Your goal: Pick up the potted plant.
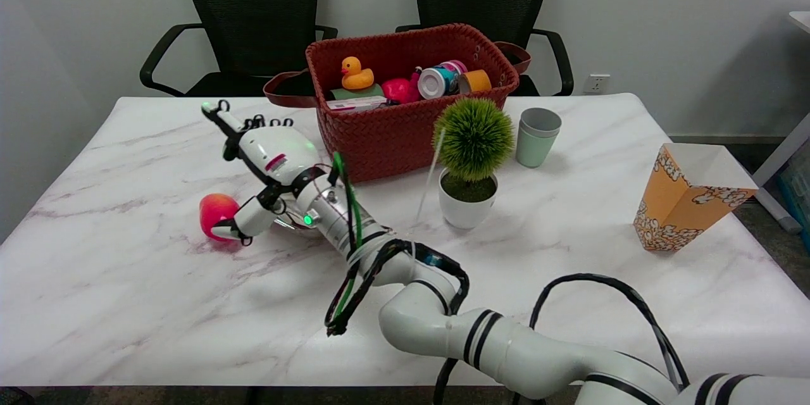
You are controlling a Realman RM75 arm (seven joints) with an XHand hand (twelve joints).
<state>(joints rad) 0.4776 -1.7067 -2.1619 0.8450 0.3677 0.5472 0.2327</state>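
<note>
- Marble-patterned table (126, 278) stood before two black chairs (253, 12) and a white wall.
- Right hand (266, 158) lay spread over the table with fingers apart, gripping nothing.
- Potted plant (471, 161) stood upright, well apart to the hand's right.
- Red fruit (216, 215) sat just beside the thumb.
- Red basket (411, 101) stood beyond, between hand and plant.

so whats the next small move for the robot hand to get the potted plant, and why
Probably swing the robot hand to the picture's right, toward the potted plant. The hand is open and holds nothing, and it sits left of the red basket, near the peach, well apart from the plant. The plant stands upright in its white pot with bare table on its near side, so an approach from there looks clear.
</note>
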